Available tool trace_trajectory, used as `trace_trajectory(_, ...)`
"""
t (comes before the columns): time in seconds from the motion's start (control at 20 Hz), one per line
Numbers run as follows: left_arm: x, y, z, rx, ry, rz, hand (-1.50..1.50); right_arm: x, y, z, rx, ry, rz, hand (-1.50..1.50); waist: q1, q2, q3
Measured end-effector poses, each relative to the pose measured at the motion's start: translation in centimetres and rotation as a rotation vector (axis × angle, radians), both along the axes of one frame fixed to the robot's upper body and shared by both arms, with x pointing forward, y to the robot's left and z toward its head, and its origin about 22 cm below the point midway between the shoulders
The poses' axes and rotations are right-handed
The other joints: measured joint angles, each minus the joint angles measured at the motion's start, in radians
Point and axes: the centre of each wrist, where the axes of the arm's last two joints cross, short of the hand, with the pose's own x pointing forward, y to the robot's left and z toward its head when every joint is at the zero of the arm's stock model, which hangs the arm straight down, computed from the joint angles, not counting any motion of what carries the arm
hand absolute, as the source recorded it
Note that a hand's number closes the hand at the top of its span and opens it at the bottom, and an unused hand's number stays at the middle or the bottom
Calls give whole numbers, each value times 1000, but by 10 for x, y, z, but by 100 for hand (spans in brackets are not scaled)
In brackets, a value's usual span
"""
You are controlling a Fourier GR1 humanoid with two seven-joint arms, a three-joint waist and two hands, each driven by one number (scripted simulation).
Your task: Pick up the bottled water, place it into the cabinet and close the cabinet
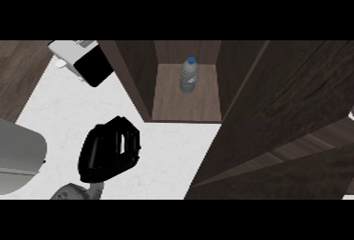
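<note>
Nearest, left hand (110, 150): held over the counter (69, 112), fingers curled, nothing grasped. Beyond, cabinet door (276, 98): swung open, to be pushed fully shut in one steady sweep. Farthest, bottled water (189, 75): stood upright inside the cabinet (187, 110), judged clear of the door's path.

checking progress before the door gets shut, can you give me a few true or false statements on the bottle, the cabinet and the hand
1. The bottled water stands upright inside the cabinet. True.
2. The left hand is holding the bottle. False: it is over the white counter, apart from the bottle, and holds nothing.
3. The cabinet is closed. False: its door stands open at the right.
4. The bottle has a blue cap. True.
</note>
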Motion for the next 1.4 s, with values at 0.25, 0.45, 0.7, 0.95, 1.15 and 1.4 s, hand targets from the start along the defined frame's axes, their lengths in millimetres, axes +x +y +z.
trace_trajectory(0.25,-21,27,5,-1,-16,35,150,5,24,5,-1,3,36,150,-4,1,-1)
trace_trajectory(0.45,-34,44,6,-8,-16,56,150,6,54,8,-10,-4,98,150,-4,2,-1)
trace_trajectory(0.7,-52,67,6,-18,-13,68,150,7,58,12,-90,-77,103,150,7,1,-2)
trace_trajectory(0.95,-59,84,9,-19,-20,73,150,12,63,17,-102,-139,87,150,17,4,-3)
trace_trajectory(1.15,-69,100,9,-12,-19,78,150,23,68,23,-78,-150,40,150,31,7,-4)
trace_trajectory(1.4,-73,113,7,-7,-20,74,150,67,100,29,-15,-106,-47,150,33,12,-3)
